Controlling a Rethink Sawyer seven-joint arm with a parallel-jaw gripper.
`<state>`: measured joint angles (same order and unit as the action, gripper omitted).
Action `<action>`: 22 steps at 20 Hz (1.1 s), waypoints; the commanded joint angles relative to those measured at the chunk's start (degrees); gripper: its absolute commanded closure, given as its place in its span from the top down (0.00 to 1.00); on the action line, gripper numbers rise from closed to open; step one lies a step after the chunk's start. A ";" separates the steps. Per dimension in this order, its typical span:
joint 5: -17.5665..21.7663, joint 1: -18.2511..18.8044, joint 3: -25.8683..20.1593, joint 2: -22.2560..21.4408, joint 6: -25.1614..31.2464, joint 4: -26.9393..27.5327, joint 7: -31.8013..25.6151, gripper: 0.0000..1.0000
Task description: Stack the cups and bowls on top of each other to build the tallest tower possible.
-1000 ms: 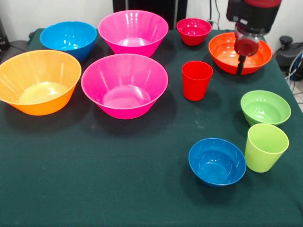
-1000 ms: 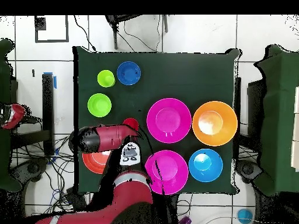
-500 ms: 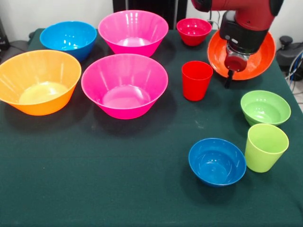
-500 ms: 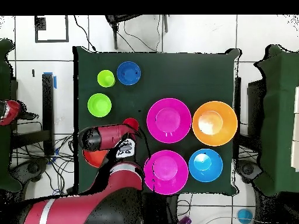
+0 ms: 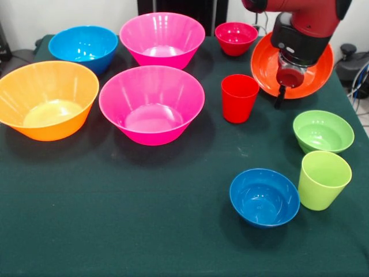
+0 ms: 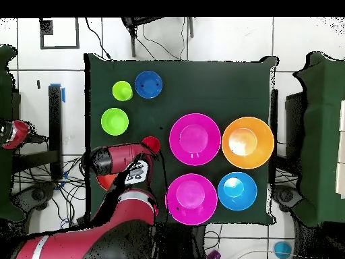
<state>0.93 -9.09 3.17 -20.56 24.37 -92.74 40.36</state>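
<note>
My gripper [image 5: 281, 96] is open and presses down on the near rim of the wide red-orange bowl [image 5: 264, 64] and holds it tilted on the table's far right. In the overhead view only a sliver of that bowl [image 6: 104, 181] shows under the arm. The red cup [image 5: 240, 98] stands upright just left of it and also shows in the overhead view [image 6: 151, 144]. The lime-green cup [image 5: 323, 179], the small green bowl [image 5: 323, 131] and the small blue bowl [image 5: 264, 197] stand apart at the near right. The small red bowl [image 5: 236, 37] sits at the back.
Two big pink bowls [image 5: 151, 104] [image 5: 162, 39], the yellow-orange bowl [image 5: 47, 99] and the mid-sized blue bowl [image 5: 83, 47] fill the left half of the green cloth. All pieces on the cloth stand singly. The arm hides the small red bowl in the overhead view.
The red-orange bowl, flat on the cloth one second ago, has been pressed down at its near rim and tilted. The arm has come down lower over the table.
</note>
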 commanded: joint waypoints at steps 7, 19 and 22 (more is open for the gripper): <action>-1.27 -0.64 -2.37 5.30 3.90 5.92 13.19 1.00; -2.12 -1.07 -2.46 6.92 14.94 7.76 13.11 0.00; -2.70 -0.99 -2.83 7.25 17.60 7.97 13.17 0.00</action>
<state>-0.60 -10.46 4.39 -19.38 36.80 -87.27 40.39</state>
